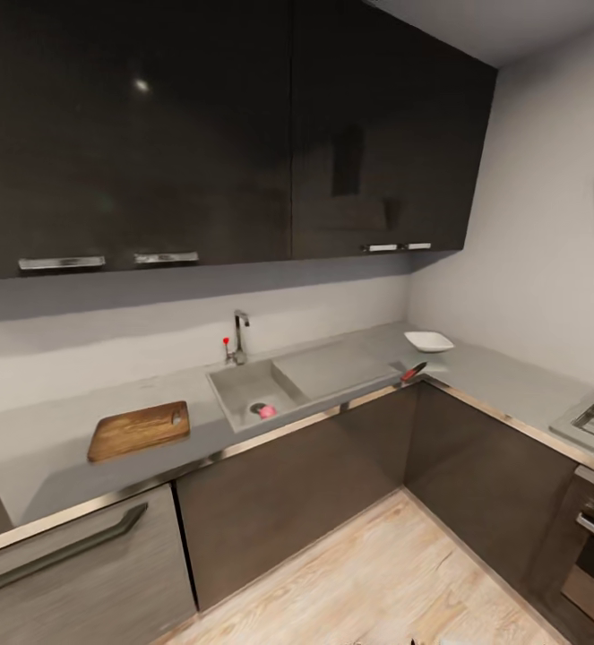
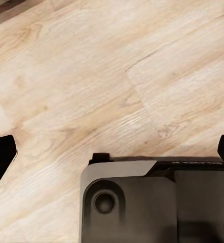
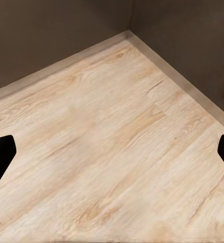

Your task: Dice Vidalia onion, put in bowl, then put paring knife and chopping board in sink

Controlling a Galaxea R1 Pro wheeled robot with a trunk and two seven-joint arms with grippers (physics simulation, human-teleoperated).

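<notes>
Head view, and there's the Vidalia onion [image 1: 267, 411], a small pink lump low in the sink [image 1: 243, 394], right by the round drain. The basin's long side runs front to back, drainboard off to its right. Out left, well apart from the sink, lies the chopping board [image 1: 139, 430], long axis along the counter, slot handle at the end nearer the sink. Over to the right, the paring knife [image 1: 413, 372] sits at the counter's front edge near the corner, lying at a slant; which end is handle and which is blade is too small to tell. Just behind it, the white bowl [image 1: 428, 340].

Nothing's been touched yet, I'd say: this is the approach. Left gripper [image 2: 112, 152] and right gripper [image 3: 112, 154] both hang over pale wood floor, fingertips wide apart, holding nothing. Next move calls for closing on the counter and reaching down into the basin for that onion.
</notes>
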